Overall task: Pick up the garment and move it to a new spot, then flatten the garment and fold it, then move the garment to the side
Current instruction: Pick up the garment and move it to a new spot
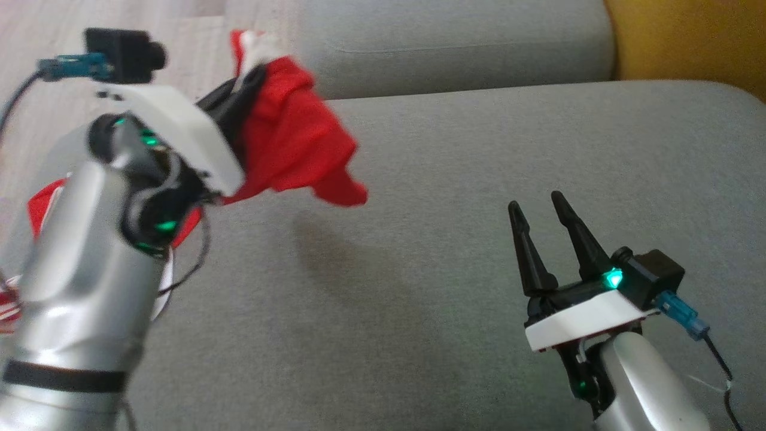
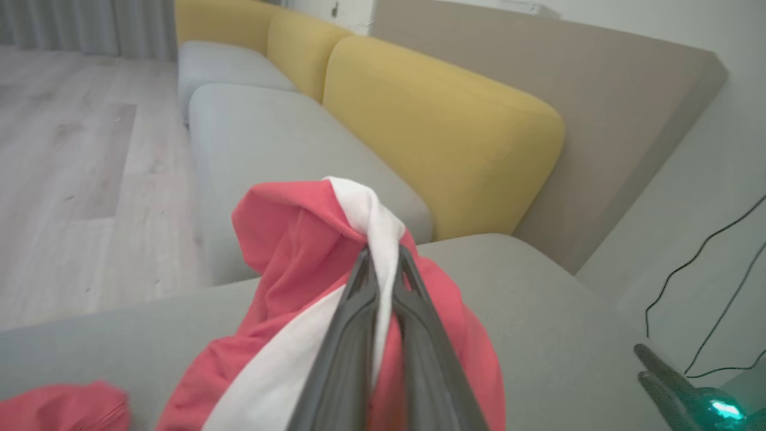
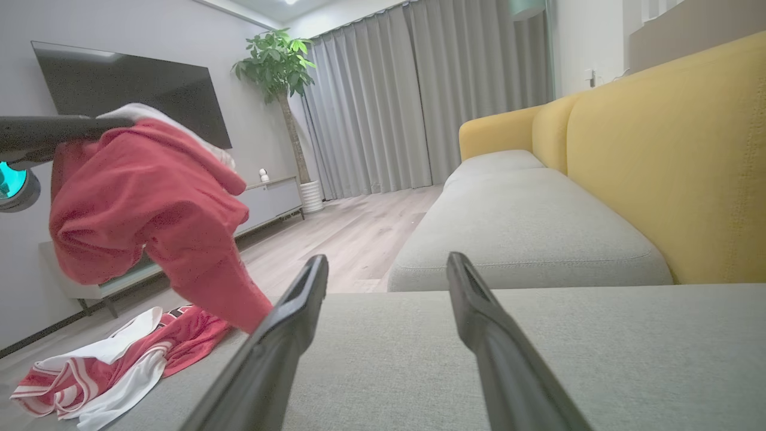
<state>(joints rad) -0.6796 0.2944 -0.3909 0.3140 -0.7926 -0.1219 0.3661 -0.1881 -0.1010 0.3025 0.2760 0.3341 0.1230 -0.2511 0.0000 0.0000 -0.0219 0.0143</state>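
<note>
1. Left gripper (image 2: 383, 254): clenched on the garment (image 1: 293, 143). In the left wrist view I see the two fingers pinched close together on a bunch of red cloth and a twisted white band.
2. Garment: red with white parts, raised above the grey sofa seat (image 1: 449, 269) on my left side. It hangs in loose folds from the fingers, and a faint shadow falls on the seat beneath it.
3. In the right wrist view the lowest hanging tail comes down to a red and white striped heap (image 3: 102, 365) lying near the edge of the seat. That heap is a separate garment.
4. Right gripper (image 1: 536, 201): released, with the fingers spread apart and nothing between them. It sits low over the seat on my right, well apart from the garment. I cannot tell whether it touches the cushion.
5. Surroundings: a yellow backrest (image 2: 443, 131) runs behind the seat, and a second grey seat (image 3: 514, 227) lies further along. Beyond the sofa are a pale wooden floor (image 2: 72, 179), a wall-mounted television (image 3: 131, 90), a potted plant (image 3: 275, 54) and grey curtains (image 3: 389, 102).
</note>
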